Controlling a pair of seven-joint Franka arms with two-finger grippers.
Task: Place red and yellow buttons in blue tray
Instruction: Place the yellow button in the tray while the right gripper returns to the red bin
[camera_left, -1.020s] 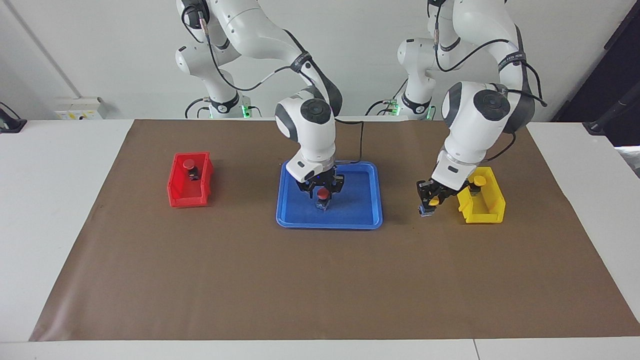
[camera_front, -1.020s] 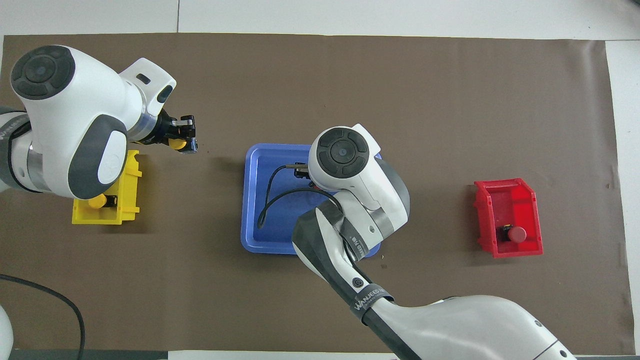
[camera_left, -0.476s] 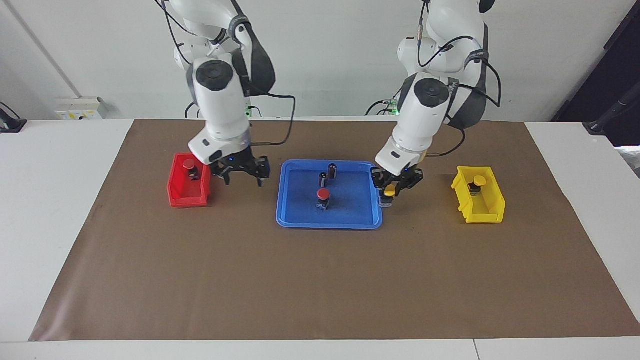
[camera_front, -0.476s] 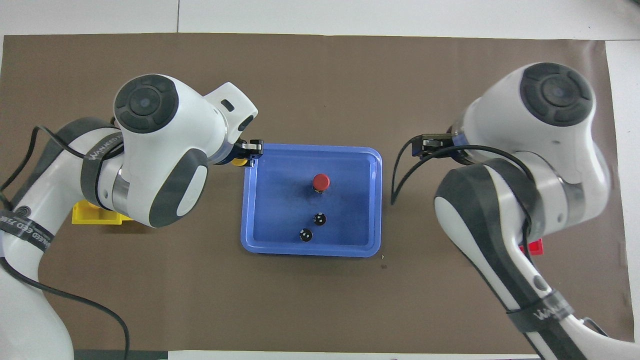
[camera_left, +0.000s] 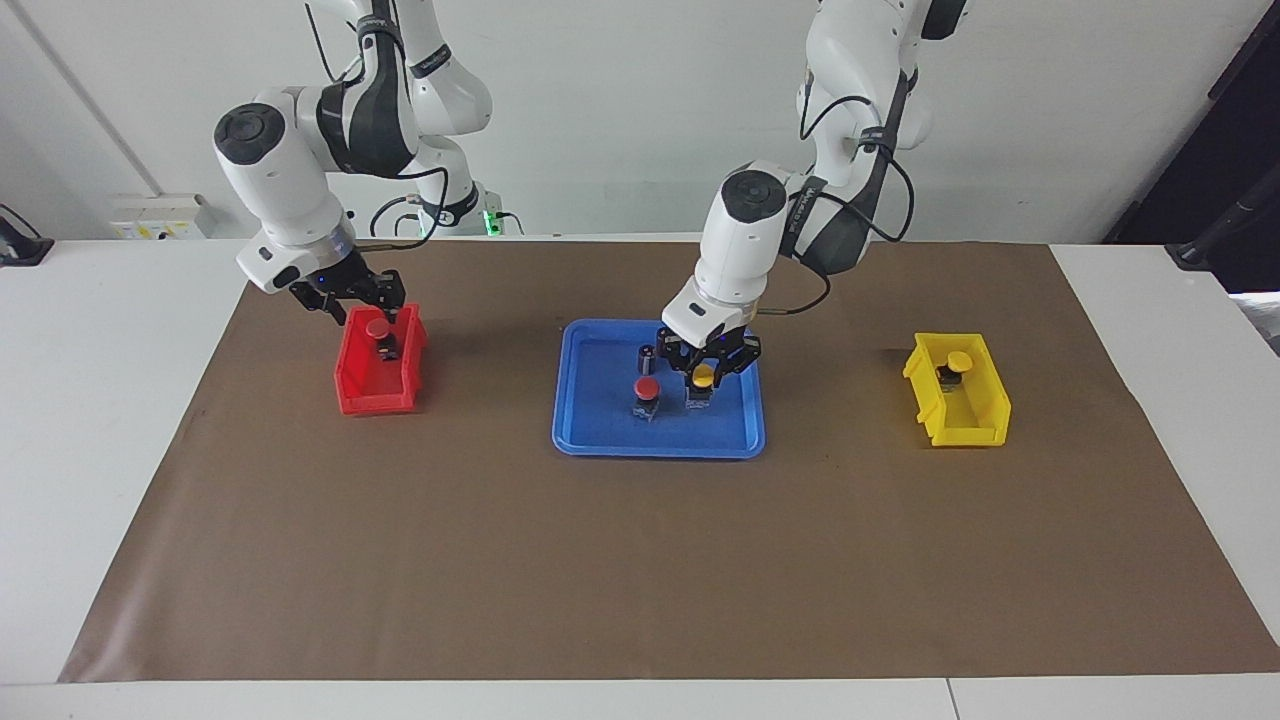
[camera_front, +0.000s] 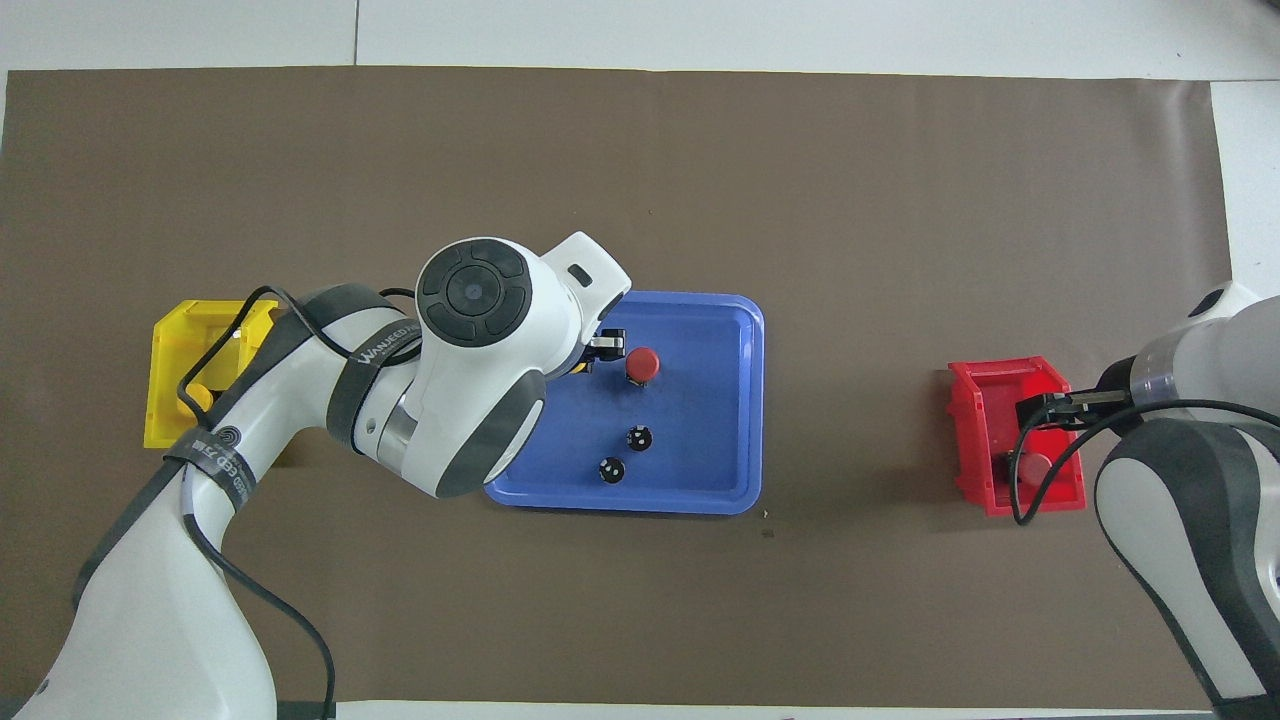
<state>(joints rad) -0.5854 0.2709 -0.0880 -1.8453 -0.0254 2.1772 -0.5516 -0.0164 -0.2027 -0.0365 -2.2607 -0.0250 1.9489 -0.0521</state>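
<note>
The blue tray (camera_left: 660, 451) (camera_front: 756, 400) lies mid-mat. One red button (camera_left: 647, 390) (camera_front: 641, 363) stands in it. My left gripper (camera_left: 703, 382) (camera_front: 600, 350) is low inside the tray beside that button, shut on a yellow button (camera_left: 703, 376) (camera_front: 577, 368); I cannot tell if its base touches the tray floor. A second red button (camera_left: 378, 330) (camera_front: 1035, 466) sits in the red bin (camera_left: 375, 402) (camera_front: 965, 430). My right gripper (camera_left: 358, 300) (camera_front: 1042, 411) hangs open just above it. Another yellow button (camera_left: 958, 362) sits in the yellow bin (camera_left: 965, 432) (camera_front: 170, 330).
Two dark capless cylinders (camera_front: 639, 437) (camera_front: 611, 469) stand in the tray, nearer to the robots than the red button. The brown mat (camera_left: 640, 560) covers the white table. The red bin is toward the right arm's end, the yellow bin toward the left arm's end.
The left gripper carried the yellow button from beside the yellow bin into the tray. The right gripper let go of the red button in the tray and swung over the red bin.
</note>
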